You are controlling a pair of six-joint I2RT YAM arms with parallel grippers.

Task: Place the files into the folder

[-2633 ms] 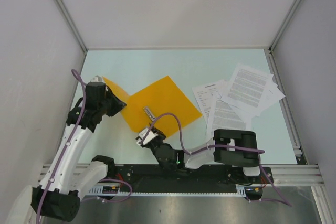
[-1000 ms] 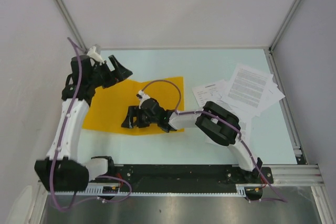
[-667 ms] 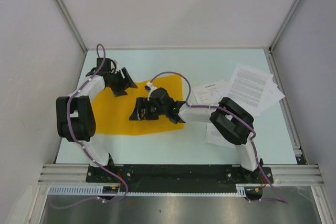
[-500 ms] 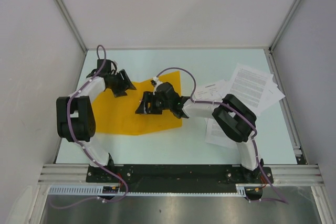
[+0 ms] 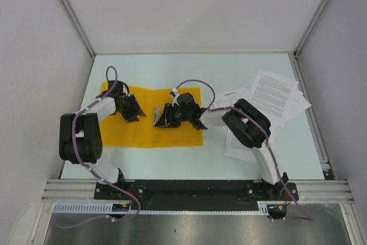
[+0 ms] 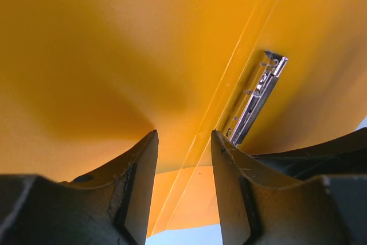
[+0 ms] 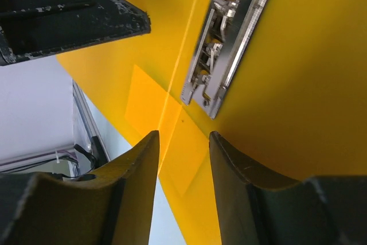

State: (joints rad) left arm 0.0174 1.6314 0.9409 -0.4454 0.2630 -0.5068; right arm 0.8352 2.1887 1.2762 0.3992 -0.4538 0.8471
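The folder (image 5: 143,133) lies opened flat on the table (image 5: 172,70), both halves spread. The files (image 5: 275,98) sit in a loose overlapping heap off the folder's right edge, none of them inside it yet.

The left pincer (image 5: 132,110) is low over the folder's left half. Its jaws stand a little apart with nothing between them, only orange cover showing through the gap. The right pincer (image 5: 162,117) is near the folder's middle, jaws likewise parted and empty, just beside the metal clip (image 7: 229,38) and the crease (image 7: 182,55).

The first risk, as I judge it, is the folder itself. If either pincer comes together while this close to the cover, it could pinch up a ridge, or drag the folder askew as the arm lifts. A cover that is not pressed flat may also spring back over the crease once released.

The right pincer could snag on the clip as it pulls away.

The right arm's elbow hangs over the sheet nearest the folder. A careless swing could sweep that sheet along or scatter the heap.

The sheets are thin and lie flat, so a pinch may catch only one, or crumple it.
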